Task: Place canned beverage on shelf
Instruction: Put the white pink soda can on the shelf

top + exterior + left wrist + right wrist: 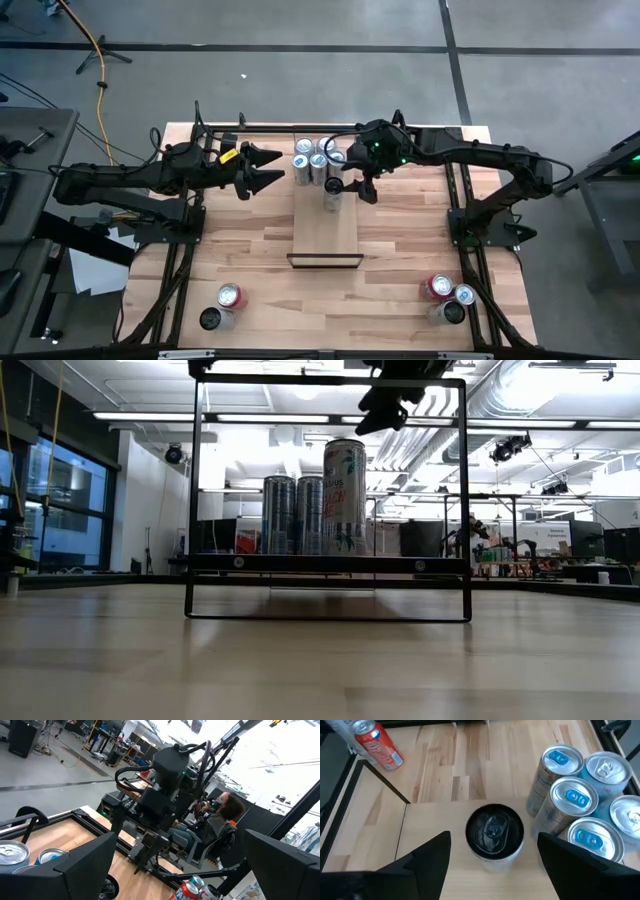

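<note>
Left gripper (272,171): waits left of the shelf, near the bench's far edge, jaws wide, holding nothing.
Shelf (325,235): runs from the bench's far edge toward its middle; a group of cans (312,160) stands at its far end.
Black-topped can (494,836): upright on the shelf, just beside that group.
Right gripper (348,186): above this can, jaws spread on either side, not touching.
Progress: this can looks placed.
Left: spare cans (222,306) near both front corners.

The shelf (325,235) on the table (400,250) carries upright cans (312,160).
</note>
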